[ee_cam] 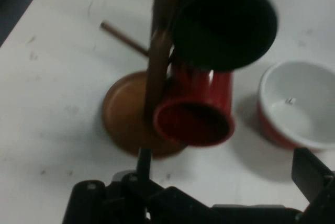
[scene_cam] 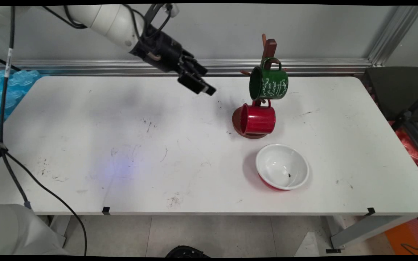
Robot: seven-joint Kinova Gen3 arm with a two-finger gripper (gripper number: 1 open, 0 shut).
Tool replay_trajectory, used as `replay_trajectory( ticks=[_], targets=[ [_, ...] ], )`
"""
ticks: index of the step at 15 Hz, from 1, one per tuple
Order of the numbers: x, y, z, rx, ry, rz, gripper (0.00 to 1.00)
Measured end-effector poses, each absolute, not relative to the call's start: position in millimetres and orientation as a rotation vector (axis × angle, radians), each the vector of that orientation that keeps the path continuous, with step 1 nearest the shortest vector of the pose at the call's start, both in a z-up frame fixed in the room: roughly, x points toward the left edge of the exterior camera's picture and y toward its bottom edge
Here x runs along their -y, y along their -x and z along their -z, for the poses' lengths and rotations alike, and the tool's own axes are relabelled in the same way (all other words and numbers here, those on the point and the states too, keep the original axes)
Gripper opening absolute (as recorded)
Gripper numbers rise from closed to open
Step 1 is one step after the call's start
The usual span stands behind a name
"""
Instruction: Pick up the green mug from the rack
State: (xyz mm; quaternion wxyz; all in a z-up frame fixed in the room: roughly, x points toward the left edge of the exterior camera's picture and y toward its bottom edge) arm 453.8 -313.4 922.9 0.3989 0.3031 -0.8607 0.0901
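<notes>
A brown wooden mug tree (scene_cam: 269, 47) stands right of the table's middle, toward the back. A green mug (scene_cam: 269, 83) with white lettering hangs from an upper peg. Below it a red mug (scene_cam: 258, 119) hangs just over the tree's round base (scene_cam: 236, 121). My black gripper (scene_cam: 202, 88) hovers above the table to the left of the tree, open and holding nothing, apart from both mugs. The hand view looks at the tree's post (ee_cam: 159, 51), the red mug's mouth (ee_cam: 192, 122) and the green mug (ee_cam: 225, 25); one finger (ee_cam: 311, 174) shows at the lower right.
A bowl (scene_cam: 282, 166), white inside and red outside, sits on the white table (scene_cam: 122, 145) in front of the tree; it also shows as the bowl (ee_cam: 301, 103) in the hand view. Black cables hang at the left. A metal rail runs along the back wall.
</notes>
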Motion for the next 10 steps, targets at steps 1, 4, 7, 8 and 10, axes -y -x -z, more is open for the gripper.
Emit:
replay_trajectory(
  ticks=[1, 4, 7, 8, 10],
  targets=[
    [314, -447, -924, 2.163, -0.763, -0.223, 1.00],
    [315, -431, -926, 2.118, -0.757, -0.213, 1.00],
    [315, -412, -923, 2.068, -0.759, -0.203, 1.00],
    [315, -406, -921, 2.053, -0.761, -0.200, 1.00],
    [316, -395, -917, 2.026, -0.764, -0.197, 1.00]
  ],
)
